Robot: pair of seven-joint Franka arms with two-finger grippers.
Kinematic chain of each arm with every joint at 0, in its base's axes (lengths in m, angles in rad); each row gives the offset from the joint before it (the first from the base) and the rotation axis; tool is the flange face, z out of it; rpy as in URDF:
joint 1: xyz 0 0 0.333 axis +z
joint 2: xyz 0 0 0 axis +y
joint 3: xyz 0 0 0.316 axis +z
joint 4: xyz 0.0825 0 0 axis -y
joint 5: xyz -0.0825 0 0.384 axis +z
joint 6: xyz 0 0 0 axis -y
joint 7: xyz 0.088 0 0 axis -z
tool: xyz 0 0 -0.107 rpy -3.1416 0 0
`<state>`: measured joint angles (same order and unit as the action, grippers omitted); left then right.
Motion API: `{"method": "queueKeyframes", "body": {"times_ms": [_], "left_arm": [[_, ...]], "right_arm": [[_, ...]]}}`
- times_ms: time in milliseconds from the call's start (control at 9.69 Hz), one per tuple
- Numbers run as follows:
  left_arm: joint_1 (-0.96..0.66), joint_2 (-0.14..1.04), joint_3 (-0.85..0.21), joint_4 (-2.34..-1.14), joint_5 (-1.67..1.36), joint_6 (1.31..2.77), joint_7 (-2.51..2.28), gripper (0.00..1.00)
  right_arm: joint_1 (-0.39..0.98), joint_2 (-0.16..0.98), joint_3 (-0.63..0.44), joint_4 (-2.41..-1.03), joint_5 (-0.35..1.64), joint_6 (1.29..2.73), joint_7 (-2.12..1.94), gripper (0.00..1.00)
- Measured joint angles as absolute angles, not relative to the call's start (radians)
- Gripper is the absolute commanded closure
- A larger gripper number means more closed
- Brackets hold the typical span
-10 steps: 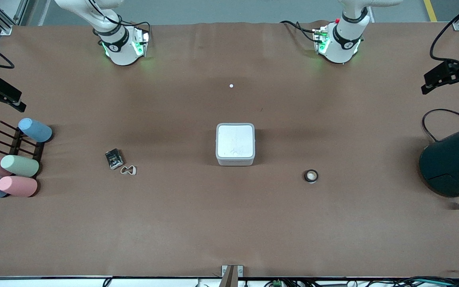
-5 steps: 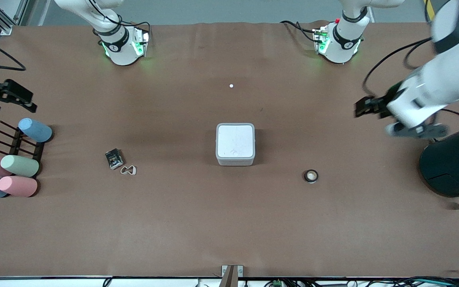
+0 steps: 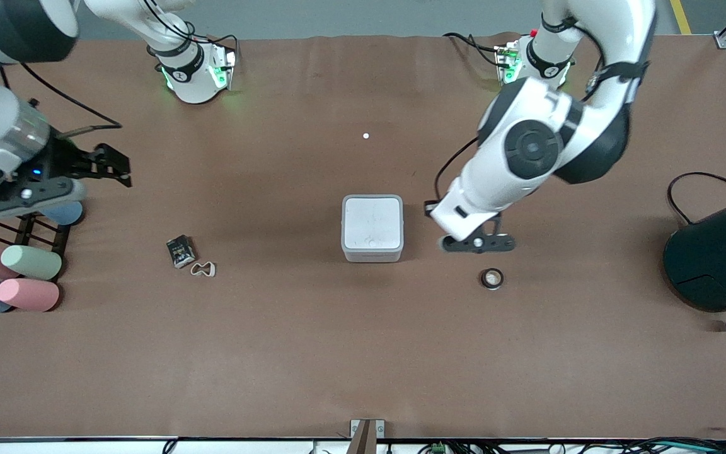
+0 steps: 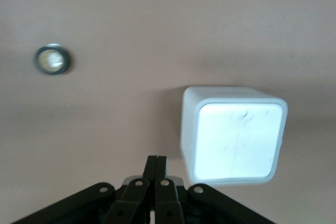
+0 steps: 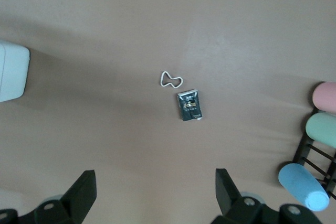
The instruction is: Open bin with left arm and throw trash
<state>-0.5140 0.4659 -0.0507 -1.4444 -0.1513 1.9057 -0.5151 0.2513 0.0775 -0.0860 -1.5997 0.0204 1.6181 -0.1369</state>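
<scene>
The white square bin (image 3: pixel 372 227) stands mid-table with its lid shut; it also shows in the left wrist view (image 4: pixel 233 140) and at the edge of the right wrist view (image 5: pixel 10 72). The dark wrapper packet (image 3: pixel 180 251) (image 5: pixel 190 106) and the whitish loop band (image 3: pixel 203 270) (image 5: pixel 171 80) lie together toward the right arm's end. The black ring (image 3: pixel 492 278) (image 4: pixel 51 60) lies toward the left arm's end. My left gripper (image 3: pixel 478 243) (image 4: pixel 156 161) is shut and empty, over the table between bin and ring. My right gripper (image 3: pixel 114 167) (image 5: pixel 154 182) is open and empty, over the table by the cup rack.
Several pastel cups on a dark rack (image 3: pixel 23 271) (image 5: pixel 325 129) sit at the right arm's end. A large dark teal cylinder (image 3: pixel 716 258) stands at the left arm's end. A tiny white speck (image 3: pixel 366 135) lies between the bin and the bases.
Both arms have swung in from the table's ends. The left gripper came from beside the teal cylinder to beside the bin. The right gripper moved in over the cup rack.
</scene>
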Motion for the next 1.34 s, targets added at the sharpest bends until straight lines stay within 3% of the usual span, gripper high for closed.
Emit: {"method": "queueKeyframes", "body": {"times_ms": [516, 929, 1342], "left_arm": [[-0.623, 0.644, -0.052, -1.354, -0.151, 2.063, -0.532, 1.0], [-0.697, 0.709, -0.052, -1.349, -0.151, 2.103, -0.536, 1.0], [-0.7, 0.733, -0.051, -1.343, -0.121, 2.103, -0.536, 1.0]], "right_arm": [[0.336, 0.213, -0.081, -1.609, 0.077, 1.77, -0.299, 0.0], [0.285, 0.323, 0.004, -1.621, 0.063, 1.86, -0.346, 0.0], [0.236, 0.409, 0.008, -1.73, 0.007, 2.114, -0.55, 0.01]]}}
